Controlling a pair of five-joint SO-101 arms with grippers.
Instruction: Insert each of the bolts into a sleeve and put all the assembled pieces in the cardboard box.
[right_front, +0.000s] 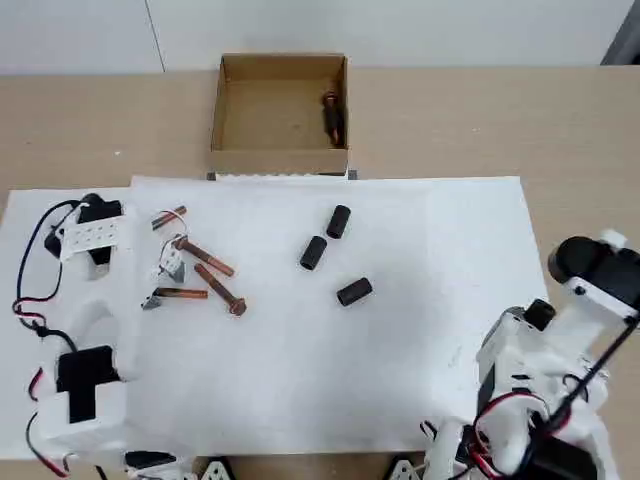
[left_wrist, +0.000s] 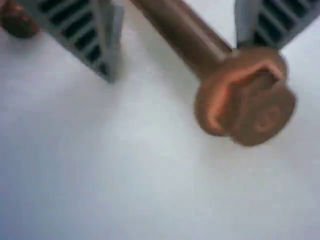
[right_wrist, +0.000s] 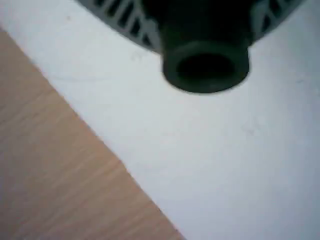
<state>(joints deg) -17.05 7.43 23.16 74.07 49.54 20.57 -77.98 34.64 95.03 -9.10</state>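
While left gripper (left_wrist: 175, 47) is straddling the bolt (left_wrist: 240, 95), jaws apart either side of its shaft, right gripper (right_wrist: 200, 20) is clamping a black sleeve (right_wrist: 205, 67); both are hanging over white sheet (left_wrist: 125, 175).

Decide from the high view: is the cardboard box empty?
No: one copper-and-black piece lies inside the cardboard box, near its right wall.

The bolt (left_wrist: 240, 95) is copper-toned metal with a dull sheen. The sleeve (right_wrist: 205, 65) looks like matt black plastic. The left pincer (left_wrist: 172, 45) has ribbed grey plastic fingers (left_wrist: 75, 30). The cardboard box (right_front: 225, 105) is matt brown, the white sheet (right_front: 400, 350) smooth and matt, and the counter (right_wrist: 50, 175) pale wood grain.
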